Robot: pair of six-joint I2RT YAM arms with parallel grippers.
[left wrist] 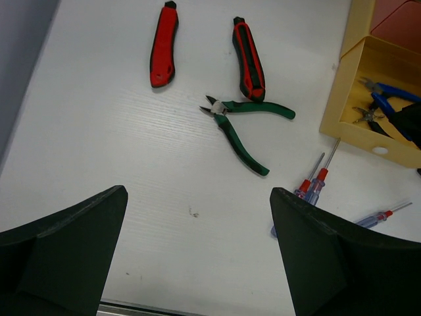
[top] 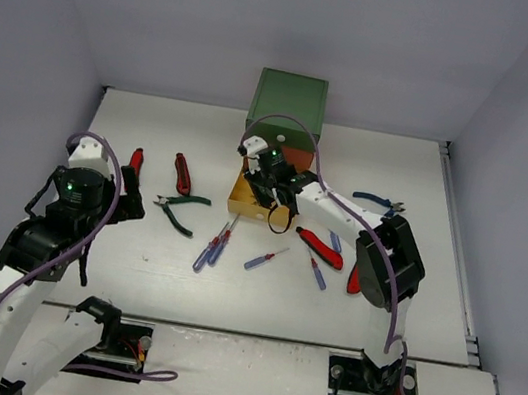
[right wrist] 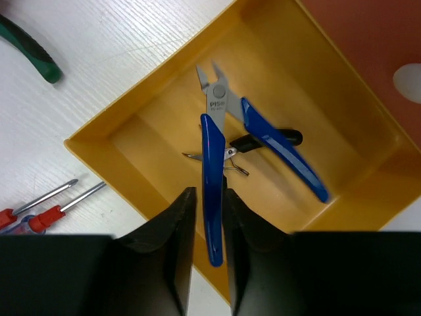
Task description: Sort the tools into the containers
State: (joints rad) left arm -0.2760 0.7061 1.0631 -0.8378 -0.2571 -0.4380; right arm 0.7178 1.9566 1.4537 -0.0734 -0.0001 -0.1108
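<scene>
Placing step in hand: right claw (right wrist: 209, 224), clamped on one handle of the blue-handled steel flush cutters (right wrist: 276, 145), holds them inside the open yellow plastic drawer (right wrist: 158, 82); next it should release and lift clear; left claw (left wrist: 197, 197) gapes wide, empty.

Bright, even, diffuse overhead light. Shadows faint, soft on white worktop (top: 159, 276). Top view slightly soft; wrist views sharp, near foreground dark, blurred.
</scene>
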